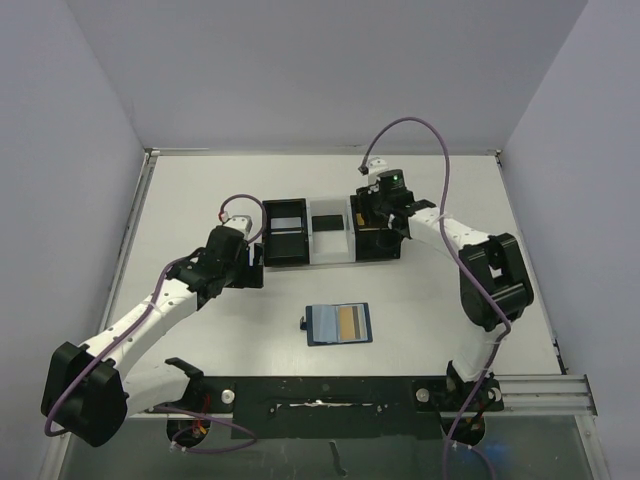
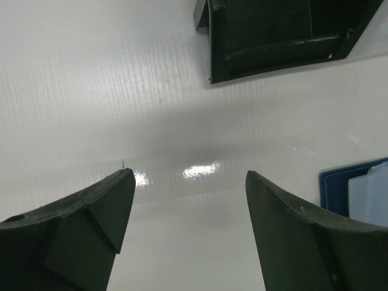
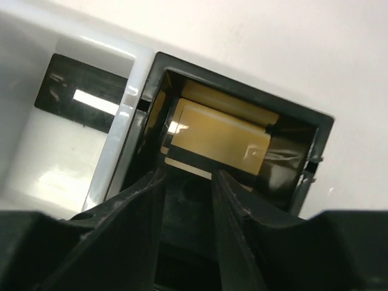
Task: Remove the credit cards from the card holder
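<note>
Card holder (image 1: 322,325) lies spread open on the table (image 1: 430,320) nearest the arm bases, slots up so the cards can slide out. A gold card (image 1: 350,321) and a pale card (image 2: 371,194) sit in it, not yet removed. At its 10 o'clock the left gripper (image 2: 188,176) hovers over bare surface, jaws wide and empty, with free room toward the holder. Farther off, at the holder's 1 o'clock, the right gripper (image 3: 189,173) dips into the right black box (image 3: 242,91), jaws narrowly parted with nothing visibly pinched. Gold cards (image 3: 218,136) lean inside, probably dropped there; the walls crowd the fingers.
</note>
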Controlling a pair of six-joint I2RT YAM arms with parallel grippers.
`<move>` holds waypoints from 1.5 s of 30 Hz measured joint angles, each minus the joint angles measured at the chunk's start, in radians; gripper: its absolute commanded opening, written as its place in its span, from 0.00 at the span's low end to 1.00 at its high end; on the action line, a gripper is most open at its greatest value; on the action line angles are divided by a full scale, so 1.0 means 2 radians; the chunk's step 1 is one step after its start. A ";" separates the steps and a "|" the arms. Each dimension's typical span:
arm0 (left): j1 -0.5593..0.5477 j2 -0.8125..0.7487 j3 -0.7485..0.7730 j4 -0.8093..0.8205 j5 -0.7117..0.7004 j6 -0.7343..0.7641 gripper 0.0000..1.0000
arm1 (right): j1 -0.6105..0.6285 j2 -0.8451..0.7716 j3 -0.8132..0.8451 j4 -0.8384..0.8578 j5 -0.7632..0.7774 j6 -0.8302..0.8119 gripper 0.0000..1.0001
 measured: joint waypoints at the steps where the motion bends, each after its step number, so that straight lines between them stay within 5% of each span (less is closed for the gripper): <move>1: 0.000 0.000 0.000 0.000 0.000 0.000 0.74 | 0.000 0.007 0.012 -0.020 0.007 0.031 0.35; 12: 0.004 0.000 0.000 0.000 0.000 0.000 0.74 | 0.009 0.064 0.040 -0.093 0.068 0.172 0.30; 45: 0.007 0.002 0.000 0.001 0.008 0.000 0.74 | 0.018 0.122 0.068 -0.046 0.125 0.201 0.43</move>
